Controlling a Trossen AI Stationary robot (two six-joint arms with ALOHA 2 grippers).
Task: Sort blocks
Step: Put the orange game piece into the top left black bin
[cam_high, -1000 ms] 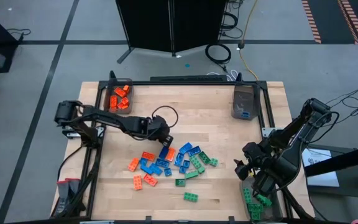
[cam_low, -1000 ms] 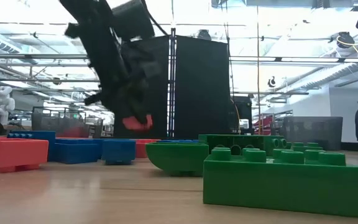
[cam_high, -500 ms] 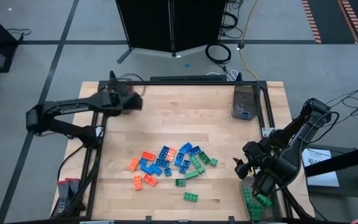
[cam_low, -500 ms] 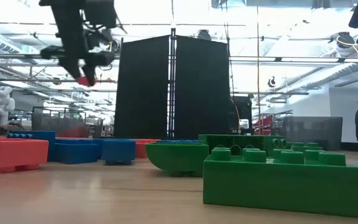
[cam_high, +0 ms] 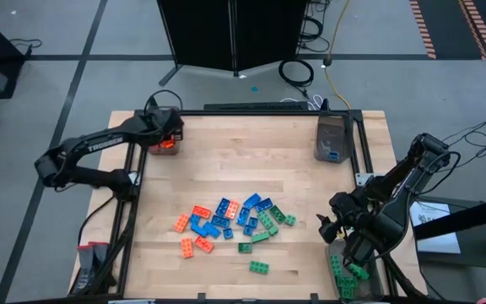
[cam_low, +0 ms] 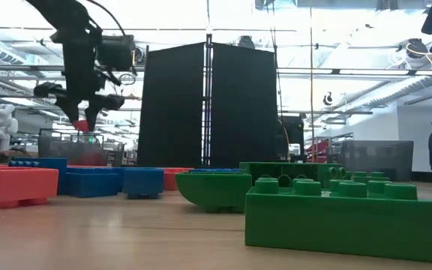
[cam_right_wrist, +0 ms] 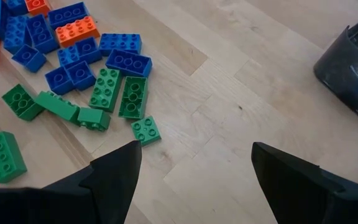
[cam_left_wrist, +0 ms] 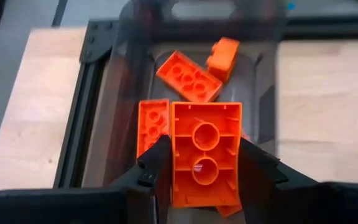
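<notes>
Since the earlier frame the left pincer [cam_left_wrist: 197, 171] has swung from the desk's [cam_high: 251, 160] middle to the upper left, over the translucent grey bin [cam_high: 162, 133], pinching an orange studded plastic brick [cam_left_wrist: 205, 153], hollow underside up, long axis along its fingers. The right pincer [cam_right_wrist: 191, 168] hangs spread at lower right.

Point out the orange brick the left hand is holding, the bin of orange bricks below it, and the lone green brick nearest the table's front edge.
Held orange brick [cam_left_wrist: 205, 152]: left wrist view, middle of its hollow underside.
Orange-brick bin [cam_left_wrist: 124, 93]: left wrist view, its translucent side wall.
Lone green brick [cam_high: 259, 268]: high view, its studded top.
</notes>
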